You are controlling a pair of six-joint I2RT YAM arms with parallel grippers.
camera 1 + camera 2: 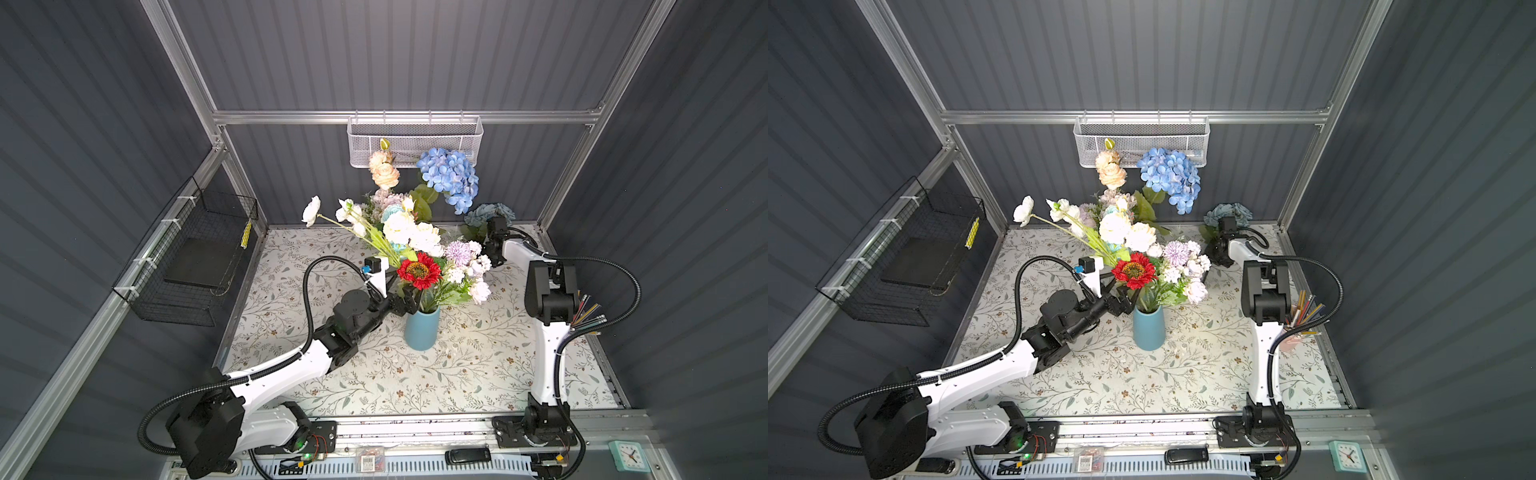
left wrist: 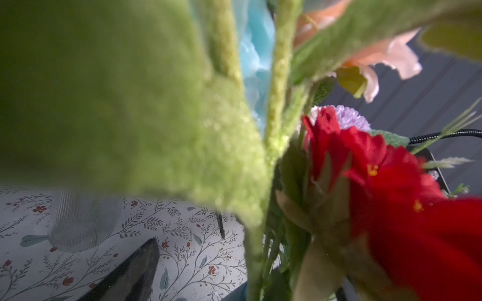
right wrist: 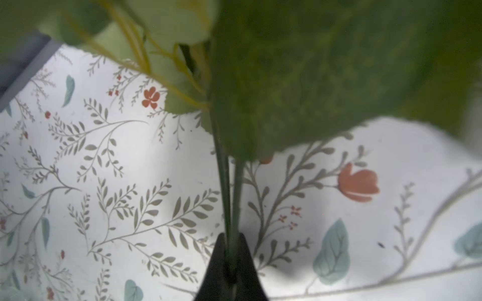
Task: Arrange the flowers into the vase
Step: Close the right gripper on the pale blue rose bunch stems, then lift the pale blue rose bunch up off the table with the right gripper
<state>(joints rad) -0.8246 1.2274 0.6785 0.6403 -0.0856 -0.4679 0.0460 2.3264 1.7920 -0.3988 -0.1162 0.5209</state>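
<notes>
— Starting at the right gripper (image 3: 231, 260): black fingertips (image 3: 216, 271) pressed together, pinching two thin green plastic stems (image 3: 229, 198) at lower centre of the wrist view, beneath a broad blurred green leaf (image 3: 326, 78).

— Belonging to which bunch?

— Apparently to the dusty-blue fabric hydrangea bunch (image 1: 490, 212), upper right of the white floral-print table cover (image 1: 478, 365) in both top views. Close to the back wall, well apart from the tall teal-blue ceramic vase (image 1: 422, 330) at centre frame.

— And the left gripper (image 1: 405, 301)?

— Spread wide, gripping nothing. Hovers just beside the vase's neck, close against the stems under the red fabric daisy (image 1: 419, 271).

— Stage of the job?

— Looks late: plenty of cream, peach, lilac and blue blooms already in the vase, only this one bunch seen outside it. Pick-up step, with the grip on.

— Next move?

— Probably lifting clear of the table, carrying toward centre frame, tipping the stem ends down and threading into the packed mouth. Calls for a path above the lilac pompom blooms (image 1: 457, 249) on the bouquet's right, and perhaps for parting or steadying the standing stems with the open gripper.
</notes>
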